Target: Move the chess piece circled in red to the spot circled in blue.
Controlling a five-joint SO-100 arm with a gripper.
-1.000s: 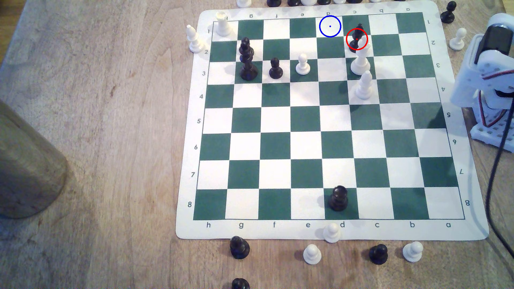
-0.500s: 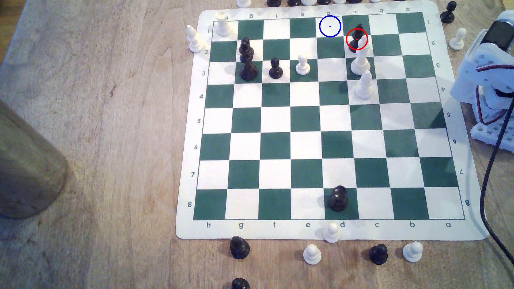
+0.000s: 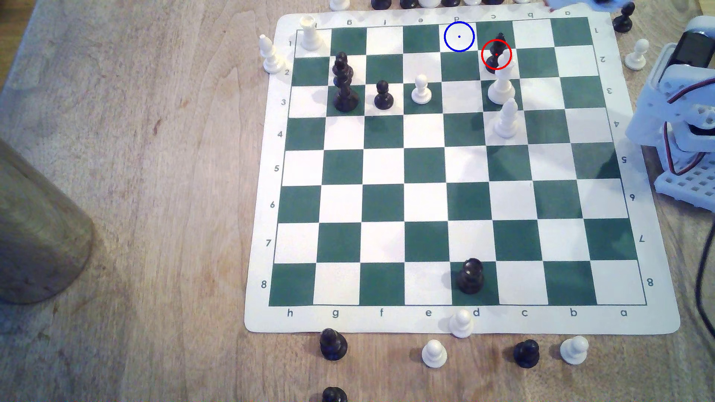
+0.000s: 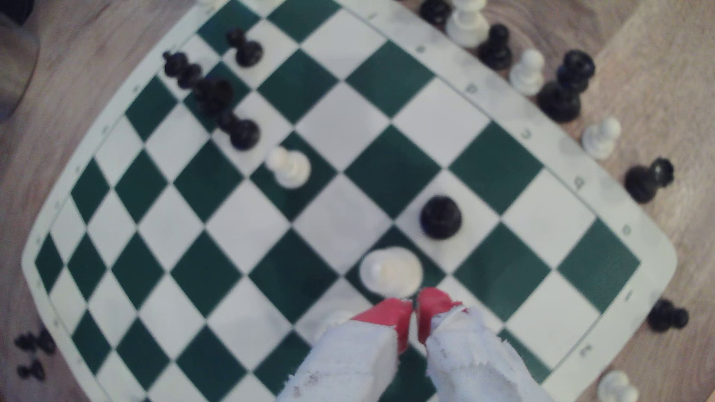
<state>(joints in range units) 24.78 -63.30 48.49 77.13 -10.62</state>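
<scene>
The black bishop (image 3: 496,52) stands upright inside the red ring on a white square in the board's far rows, right of centre in the exterior view. Just near of it rises a tall white piece (image 3: 501,83) whose head overlaps the bishop's base in that view, and nearer again stands a white bishop (image 3: 506,119). The blue-ringed square (image 3: 459,36) lies diagonally adjacent, one file to the exterior view's left and one row farther, and nothing stands on it.

In the wrist view the bishop (image 4: 440,217) appears from above as a dark round top, with the tall white piece (image 4: 390,272) between it and the gripper (image 4: 415,306). The red-tipped fingers (image 4: 390,315) are almost pressed together, with only a thin gap, and hold nothing.

This looks like the approach stage, with the grasp not begun. The next move likely calls for spreading the fingers, clearing the tall white piece and descending over the bishop; knocking that neighbour seems the main risk.
</scene>
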